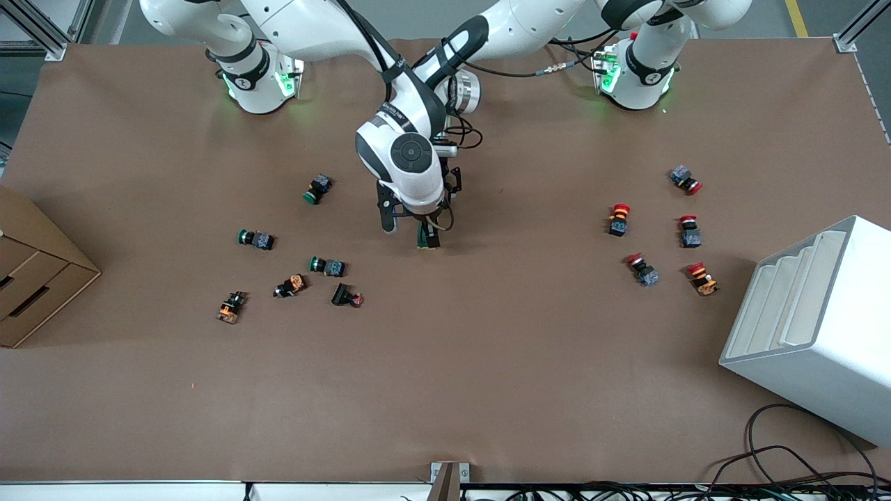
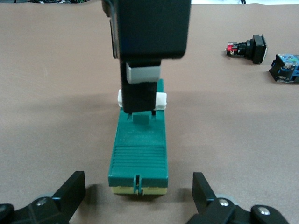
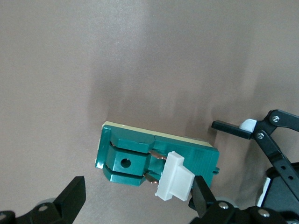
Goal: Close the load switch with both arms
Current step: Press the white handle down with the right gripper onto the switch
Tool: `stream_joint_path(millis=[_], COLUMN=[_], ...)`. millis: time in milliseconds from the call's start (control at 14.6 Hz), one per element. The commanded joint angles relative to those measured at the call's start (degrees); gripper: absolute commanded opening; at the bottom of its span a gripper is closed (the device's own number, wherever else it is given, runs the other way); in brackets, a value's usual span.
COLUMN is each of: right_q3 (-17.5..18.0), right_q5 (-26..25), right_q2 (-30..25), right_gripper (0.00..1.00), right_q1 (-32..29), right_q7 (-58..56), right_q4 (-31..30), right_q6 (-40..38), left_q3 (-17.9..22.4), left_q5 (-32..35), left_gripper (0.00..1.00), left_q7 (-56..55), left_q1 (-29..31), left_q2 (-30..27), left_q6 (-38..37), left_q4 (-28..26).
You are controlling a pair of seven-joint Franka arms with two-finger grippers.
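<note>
The load switch (image 1: 428, 239) is a dark green block with a white handle, lying mid-table. In the left wrist view (image 2: 138, 154) it lies lengthwise with the white handle (image 2: 161, 100) raised at one end. My left gripper (image 2: 138, 196) is open, its fingers (image 2: 70, 191) wide apart on either side of the switch's other end, not touching it. My right gripper (image 3: 135, 198) is open over the switch (image 3: 135, 158), and one finger (image 3: 202, 196) rests against the white handle (image 3: 175, 182). In the front view the right gripper (image 1: 409, 226) hides most of the left gripper (image 1: 451, 182).
Green-capped pushbuttons (image 1: 317, 188) and orange ones (image 1: 231, 307) lie toward the right arm's end. Red-capped pushbuttons (image 1: 618, 219) lie toward the left arm's end. A cardboard box (image 1: 31, 271) and a white rack (image 1: 814, 327) stand at the table's ends.
</note>
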Motion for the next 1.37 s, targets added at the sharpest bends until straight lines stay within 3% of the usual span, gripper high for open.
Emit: stream_joint_path(millis=[0, 479, 1300], right_q3=[-2.1, -2.4, -2.4], right_q5=[-2.4, -2.6, -2.6], right_q2=[-0.9, 0.0, 6.7], right_gripper=[1.0, 1.0, 1.0], right_q1=[0.1, -1.6, -2.6], right_q7=[0.2, -0.1, 0.1], right_q4=[-1.6, 2.0, 7.8], right_q6=[2.0, 2.1, 5.5], left_q3=[0.6, 0.7, 1.1], left_q5=[1.7, 1.7, 1.7], left_gripper=[1.0, 1.0, 1.0], left_q7=[-1.0, -1.0, 0.4], left_q1=[-0.4, -0.2, -0.1], left_q2=[1.7, 1.7, 2.4], left_q6=[0.9, 0.9, 0.9], left_q4=[2.1, 2.1, 2.7])
